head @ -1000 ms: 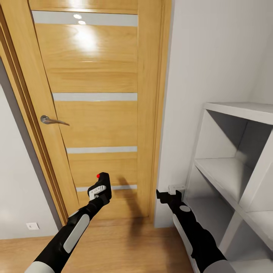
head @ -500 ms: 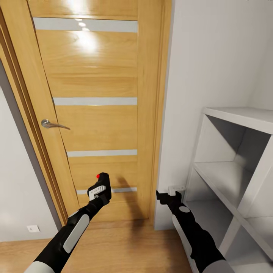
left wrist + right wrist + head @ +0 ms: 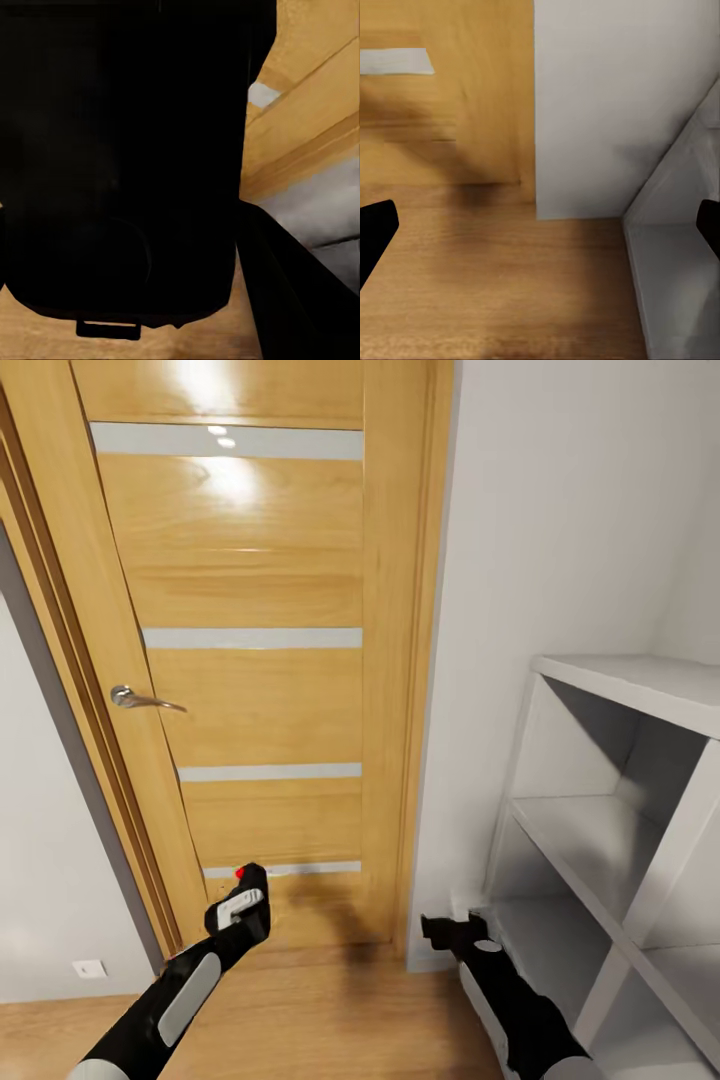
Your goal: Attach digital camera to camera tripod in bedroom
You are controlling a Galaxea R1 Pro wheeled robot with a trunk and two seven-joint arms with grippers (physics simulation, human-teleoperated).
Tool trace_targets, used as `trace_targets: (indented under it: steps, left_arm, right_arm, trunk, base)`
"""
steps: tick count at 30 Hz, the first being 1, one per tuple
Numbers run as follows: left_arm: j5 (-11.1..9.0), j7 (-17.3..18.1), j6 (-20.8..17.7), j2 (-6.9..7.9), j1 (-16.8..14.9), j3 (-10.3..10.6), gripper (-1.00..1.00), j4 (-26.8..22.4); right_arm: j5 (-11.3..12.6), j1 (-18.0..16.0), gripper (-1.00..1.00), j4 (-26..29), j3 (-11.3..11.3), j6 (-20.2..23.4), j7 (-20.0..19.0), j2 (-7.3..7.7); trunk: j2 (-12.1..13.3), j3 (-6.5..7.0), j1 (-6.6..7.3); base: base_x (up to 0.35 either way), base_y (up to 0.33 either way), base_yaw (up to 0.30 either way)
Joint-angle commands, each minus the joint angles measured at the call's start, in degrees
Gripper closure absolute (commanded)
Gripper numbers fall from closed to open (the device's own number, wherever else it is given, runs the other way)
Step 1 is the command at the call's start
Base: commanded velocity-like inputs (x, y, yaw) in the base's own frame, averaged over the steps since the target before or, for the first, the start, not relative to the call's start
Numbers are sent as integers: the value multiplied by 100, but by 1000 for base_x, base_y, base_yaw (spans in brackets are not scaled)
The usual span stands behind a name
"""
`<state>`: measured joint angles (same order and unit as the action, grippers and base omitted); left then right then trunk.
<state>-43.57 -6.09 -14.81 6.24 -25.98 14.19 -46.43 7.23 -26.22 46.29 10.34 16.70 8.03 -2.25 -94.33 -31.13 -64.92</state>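
Observation:
My left gripper (image 3: 240, 905) is shut on the digital camera (image 3: 254, 882), a small black body with a red dot on top, held low in front of the wooden door (image 3: 250, 560). In the left wrist view the camera's dark body (image 3: 120, 150) sits right against the lens between the fingers. My right gripper (image 3: 452, 928) hangs open and empty near the foot of the white wall; its black fingertips (image 3: 375, 232) stand far apart over the wood floor (image 3: 510, 300). The camera tripod is out of view.
The shut door has a metal handle (image 3: 140, 700) at the left. A white open shelf unit (image 3: 640, 690) stands close on the right. A wall socket (image 3: 90, 968) sits low at the left. Light wood floor (image 3: 320, 1020) lies below.
Both arms have dropped lower with the camera still held. The whole view has shifted a little, so the door and shelf sit lower in the picture.

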Motion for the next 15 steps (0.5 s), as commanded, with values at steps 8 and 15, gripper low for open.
trace_targets:
  steps: [8, 15]
  left_arm:
    - [-78, -58, 1, 69, -4, 23, 100, 2537]
    - [-87, -11, 1039, -384, 21, 17, 100, 4442]
  right_arm:
    - [61, -6, -100, -2028, -10, -119, 21, 15]
    - [-160, 48, -100, -4492, 55, -1925, 11, 93]
  trunk:
    - [318, 139, 177]
    - [599, 264, 331]
  base:
    - [0, 0, 0]
    - [0, 0, 0]
